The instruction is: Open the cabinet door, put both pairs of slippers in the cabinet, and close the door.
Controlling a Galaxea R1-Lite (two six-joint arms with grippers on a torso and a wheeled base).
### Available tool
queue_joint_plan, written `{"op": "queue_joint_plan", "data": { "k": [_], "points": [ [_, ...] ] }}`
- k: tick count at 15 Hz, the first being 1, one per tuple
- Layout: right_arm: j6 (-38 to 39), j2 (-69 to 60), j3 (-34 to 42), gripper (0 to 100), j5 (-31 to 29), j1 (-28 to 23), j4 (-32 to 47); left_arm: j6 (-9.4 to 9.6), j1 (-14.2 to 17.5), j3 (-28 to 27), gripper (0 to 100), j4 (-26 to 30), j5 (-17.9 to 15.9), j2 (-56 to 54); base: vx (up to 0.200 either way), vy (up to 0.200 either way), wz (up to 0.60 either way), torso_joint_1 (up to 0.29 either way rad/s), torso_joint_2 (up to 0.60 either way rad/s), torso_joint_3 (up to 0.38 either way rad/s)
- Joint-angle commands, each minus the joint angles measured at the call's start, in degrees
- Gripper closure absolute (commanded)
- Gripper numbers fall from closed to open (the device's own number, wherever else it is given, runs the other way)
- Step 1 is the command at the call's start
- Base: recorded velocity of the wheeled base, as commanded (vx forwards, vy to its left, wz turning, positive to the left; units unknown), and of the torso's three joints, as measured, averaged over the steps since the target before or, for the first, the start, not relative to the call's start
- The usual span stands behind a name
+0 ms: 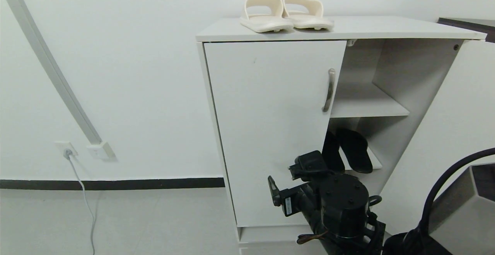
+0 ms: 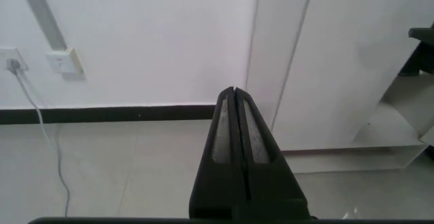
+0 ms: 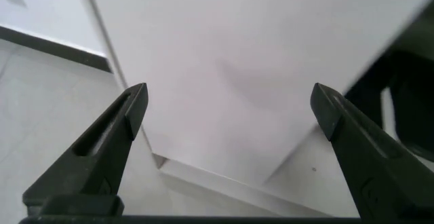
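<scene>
A white cabinet (image 1: 348, 27) stands against the wall with its left door (image 1: 270, 131) closed and its right door (image 1: 444, 131) swung open. A beige pair of slippers (image 1: 286, 13) sits on the cabinet top. A black pair of slippers (image 1: 348, 150) leans on the lower shelf inside, and shows as a dark shape (image 3: 407, 95) in the right wrist view. My right gripper (image 1: 286, 177) (image 3: 230, 95) hangs open and empty, low in front of the closed door, just left of the black pair. My left gripper (image 2: 234, 91) is shut on nothing, low above the floor left of the cabinet (image 2: 325, 61).
A metal handle (image 1: 329, 90) runs along the closed door's right edge. A wall socket with a grey cable (image 1: 67, 152) and a slanted cable duct (image 1: 50, 65) are on the left wall. Dark furniture (image 1: 464, 23) stands behind the open door. Bare floor (image 1: 116, 220) lies left.
</scene>
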Motion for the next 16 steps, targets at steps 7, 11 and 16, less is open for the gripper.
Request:
{"op": "queue_joint_plan", "data": {
  "k": [7, 11, 16],
  "points": [
    [0.0, -0.6, -0.3, 0, 0.2, -1.1, -1.1, -0.11, 0.1, 0.0, 100, 0.0, 0.1, 0.0, 0.000, 0.000, 0.00, 0.000, 0.00, 0.000],
    [-0.5, -0.6, 0.0, 0, 0.2, -1.1, -0.9, -0.11, 0.1, 0.0, 100, 0.0, 0.1, 0.0, 0.000, 0.000, 0.00, 0.000, 0.00, 0.000],
    [-1.1, -0.5, 0.0, 0, 0.2, -1.1, -1.3, -0.11, 0.1, 0.0, 100, 0.0, 0.1, 0.0, 0.000, 0.000, 0.00, 0.000, 0.00, 0.000]
  ]
}}
